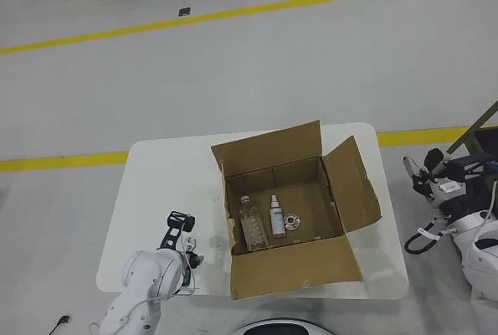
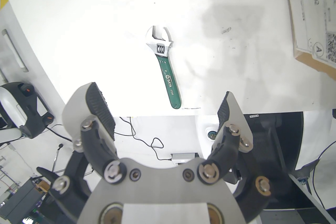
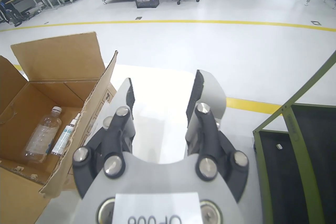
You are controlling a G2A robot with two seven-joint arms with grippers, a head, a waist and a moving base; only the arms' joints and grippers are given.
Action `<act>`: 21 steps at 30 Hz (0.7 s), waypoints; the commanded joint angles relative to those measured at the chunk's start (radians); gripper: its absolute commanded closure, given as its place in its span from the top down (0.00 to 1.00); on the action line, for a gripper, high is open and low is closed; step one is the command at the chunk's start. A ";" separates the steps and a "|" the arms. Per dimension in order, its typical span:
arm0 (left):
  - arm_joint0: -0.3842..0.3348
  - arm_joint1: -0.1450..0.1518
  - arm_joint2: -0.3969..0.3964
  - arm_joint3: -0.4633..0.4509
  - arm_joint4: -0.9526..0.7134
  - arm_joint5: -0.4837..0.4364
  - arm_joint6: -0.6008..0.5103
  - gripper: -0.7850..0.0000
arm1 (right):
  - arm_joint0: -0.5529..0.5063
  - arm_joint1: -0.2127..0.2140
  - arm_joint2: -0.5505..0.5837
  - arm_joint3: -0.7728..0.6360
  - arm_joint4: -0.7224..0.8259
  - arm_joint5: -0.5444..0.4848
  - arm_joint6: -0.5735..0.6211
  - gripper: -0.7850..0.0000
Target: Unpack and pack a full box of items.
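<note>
one printed green wrench [image 2: 164, 70], labelled box [image 2: 307, 20]

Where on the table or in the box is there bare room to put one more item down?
Bare: the table from its far left corner to the box, beyond the wrench; and the box floor between the small ring and the right wall. Crowded: the floor's left half, with water bottle and spray bottle side by side.

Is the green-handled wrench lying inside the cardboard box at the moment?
No, the wrench lies on the white table, apart from the cardboard box.
</note>
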 commanded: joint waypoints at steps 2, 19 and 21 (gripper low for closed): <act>0.004 0.003 -0.020 0.040 -0.028 -0.031 0.036 1.00 | 0.003 0.001 0.002 0.003 0.008 -0.007 0.009 0.00; 0.002 0.010 -0.035 0.062 -0.052 -0.107 0.067 1.00 | 0.014 0.006 0.006 0.016 0.003 -0.037 0.016 0.00; 0.002 0.010 -0.035 0.062 -0.052 -0.107 0.067 1.00 | 0.014 0.006 0.006 0.016 0.003 -0.037 0.016 0.00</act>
